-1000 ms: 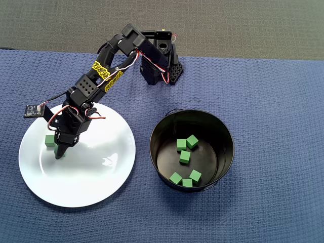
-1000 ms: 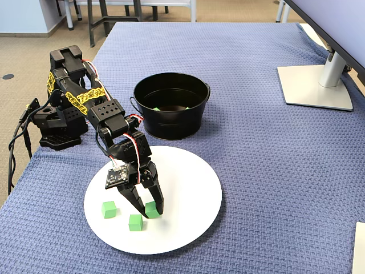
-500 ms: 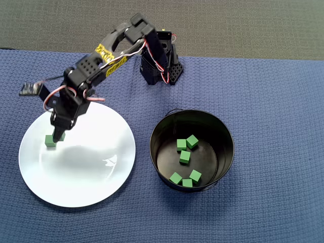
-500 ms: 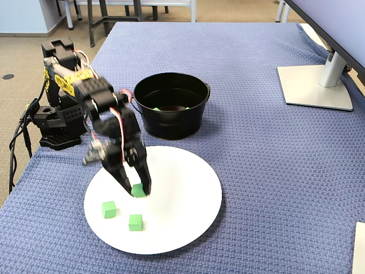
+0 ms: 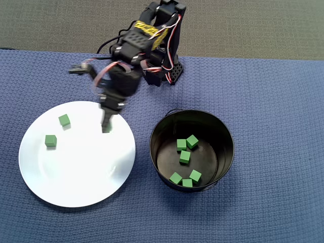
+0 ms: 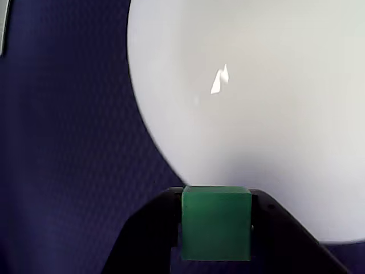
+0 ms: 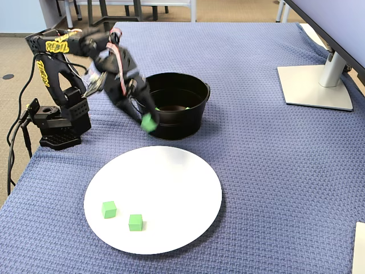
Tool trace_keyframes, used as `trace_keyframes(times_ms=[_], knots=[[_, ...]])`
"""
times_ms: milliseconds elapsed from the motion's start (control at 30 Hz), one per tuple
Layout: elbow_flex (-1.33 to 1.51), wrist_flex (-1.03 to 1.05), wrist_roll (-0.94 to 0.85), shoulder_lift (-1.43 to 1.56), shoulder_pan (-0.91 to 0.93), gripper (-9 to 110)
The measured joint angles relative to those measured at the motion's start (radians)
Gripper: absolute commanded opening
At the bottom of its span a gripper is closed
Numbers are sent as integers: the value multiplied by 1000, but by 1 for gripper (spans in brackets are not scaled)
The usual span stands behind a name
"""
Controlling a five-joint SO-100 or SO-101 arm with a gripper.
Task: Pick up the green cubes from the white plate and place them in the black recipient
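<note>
My gripper (image 5: 106,124) is shut on one green cube (image 5: 106,129), held in the air over the right part of the white plate (image 5: 76,167). In the wrist view the cube (image 6: 217,224) fills the gap between the black jaws of the gripper (image 6: 217,197), with the plate's (image 6: 256,114) edge below. In the fixed view the gripper (image 7: 147,121) holds the cube (image 7: 149,123) just in front of the black recipient's (image 7: 179,127) wall. Two green cubes (image 5: 64,120) (image 5: 50,140) lie on the plate's left side. Several more lie inside the recipient (image 5: 153,147).
The arm's base (image 7: 57,128) stands at the table's left with cables (image 7: 17,142) trailing off the edge. A monitor foot (image 7: 316,85) sits at the far right. A blue woven cloth (image 7: 274,171) covers the table.
The gripper closed on a cube on the plate, lifted it and swung it toward the black recipient. Two cubes stay on the plate.
</note>
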Motion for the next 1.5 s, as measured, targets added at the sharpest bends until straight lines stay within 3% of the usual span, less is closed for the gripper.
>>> trace_keyframes(times_ms=[233, 400, 500, 533, 733, 933, 1133, 1333, 1500], knots=[[100, 54, 212, 187, -374, 0], [227, -67, 259, 206, -604, 0], [287, -143, 265, 183, -678, 26], [291, -150, 265, 178, -693, 29], [298, -172, 236, 176, -707, 31], [229, -115, 153, 209, -609, 28], [169, -86, -144, 207, -318, 28], [169, -299, -577, 21, 58, 28], [169, -509, -769, -175, 249, 28]])
